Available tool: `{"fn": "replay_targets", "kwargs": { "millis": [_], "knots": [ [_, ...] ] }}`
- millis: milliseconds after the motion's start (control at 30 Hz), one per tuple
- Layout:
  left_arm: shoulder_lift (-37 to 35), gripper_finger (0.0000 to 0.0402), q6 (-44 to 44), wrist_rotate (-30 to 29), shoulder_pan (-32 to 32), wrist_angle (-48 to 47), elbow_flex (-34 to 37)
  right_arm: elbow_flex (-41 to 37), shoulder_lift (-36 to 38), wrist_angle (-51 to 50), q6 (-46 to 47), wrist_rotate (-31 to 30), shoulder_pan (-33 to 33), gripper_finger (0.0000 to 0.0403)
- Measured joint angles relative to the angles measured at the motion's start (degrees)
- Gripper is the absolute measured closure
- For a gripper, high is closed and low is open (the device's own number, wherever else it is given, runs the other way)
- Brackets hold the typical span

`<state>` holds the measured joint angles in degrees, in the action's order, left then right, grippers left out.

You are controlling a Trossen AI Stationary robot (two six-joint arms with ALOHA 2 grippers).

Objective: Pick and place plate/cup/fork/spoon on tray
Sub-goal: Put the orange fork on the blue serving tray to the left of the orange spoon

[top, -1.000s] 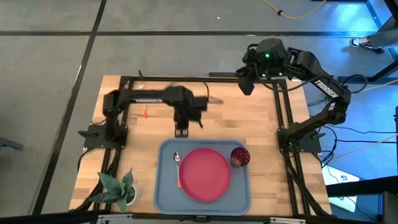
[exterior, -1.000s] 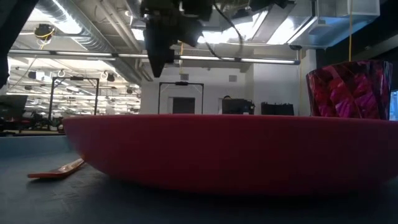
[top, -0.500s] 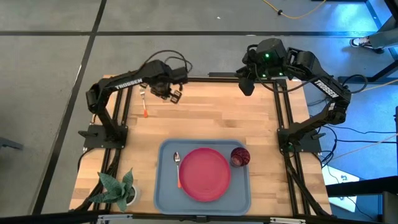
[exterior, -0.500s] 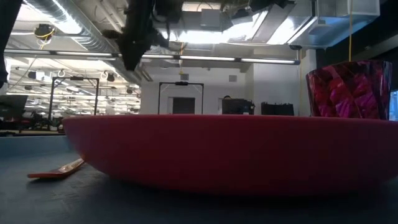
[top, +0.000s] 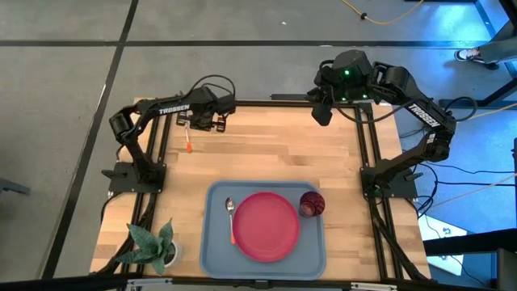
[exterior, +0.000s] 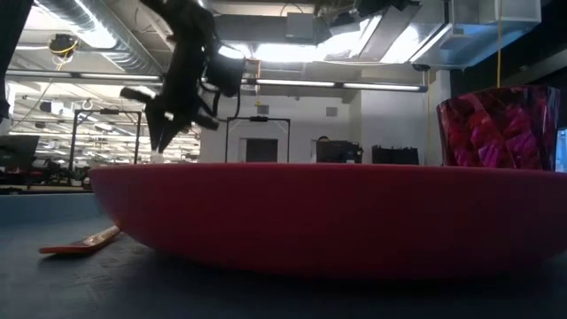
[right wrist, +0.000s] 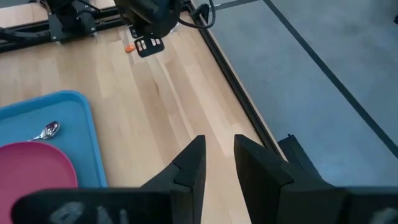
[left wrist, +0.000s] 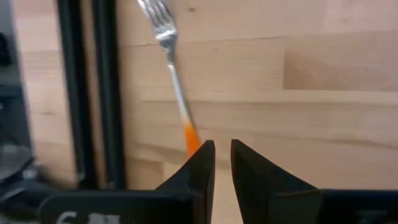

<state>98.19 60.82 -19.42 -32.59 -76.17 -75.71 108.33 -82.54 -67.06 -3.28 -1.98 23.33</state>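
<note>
The fork [top: 187, 133] lies flat on the wood at the table's far left, silver tines toward the far edge; the left wrist view shows it too [left wrist: 171, 68]. My left gripper [top: 212, 124] hovers just right of the fork, empty, with a narrow gap between its fingers [left wrist: 222, 152]. The orange handle end [left wrist: 190, 138] lies beside one fingertip. The plate [top: 266, 226], the spoon [top: 231, 218] and the cup [top: 312, 203] rest on the tray [top: 212, 250]. My right gripper [top: 321, 113] waits at the far right, slightly open and empty [right wrist: 219, 146].
A small potted plant [top: 153, 246] stands at the near left corner. Black frame rails [top: 161, 129] run along the table's edges, one close to the fork [left wrist: 102, 93]. Bare wood [top: 275, 149] lies between the fork and the tray.
My left gripper has swung from above the table's middle, just beyond the tray's far rim, toward the far left edge and the fork, and has come lower. The arm has turned about its base. The dishes on the tray have kept still.
</note>
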Motion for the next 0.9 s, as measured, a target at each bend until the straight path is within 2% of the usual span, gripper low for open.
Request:
{"fn": "replay_targets", "kwargs": {
  "millis": [133, 233, 633, 900],
  "knots": [
    [0.0, 0.0358, -0.3, -0.9, -1.1, 4.9, 4.5, 0.0, 0.0, -0.5, -0.3, 0.0, 0.0, 0.0313],
    [0.0, 0.0357, -1.2, -2.1, -2.7, 5.1, 6.3, 0.0, 0.0, -0.6, -0.4, 0.0, 0.0, 0.0313],
    [0.0, 0.0359, -1.2, 0.1, -10.9, 6.8, 11.3, 0.0, 0.0, -0.6, -0.4, 0.0, 0.0, 0.0313],
    [0.0, 0.0359, -4.1, 0.9, -12.6, 16.5, 15.7, 0.0, 0.0, -0.5, 0.0, 0.0, 0.0, 0.0313]
  ]
}}
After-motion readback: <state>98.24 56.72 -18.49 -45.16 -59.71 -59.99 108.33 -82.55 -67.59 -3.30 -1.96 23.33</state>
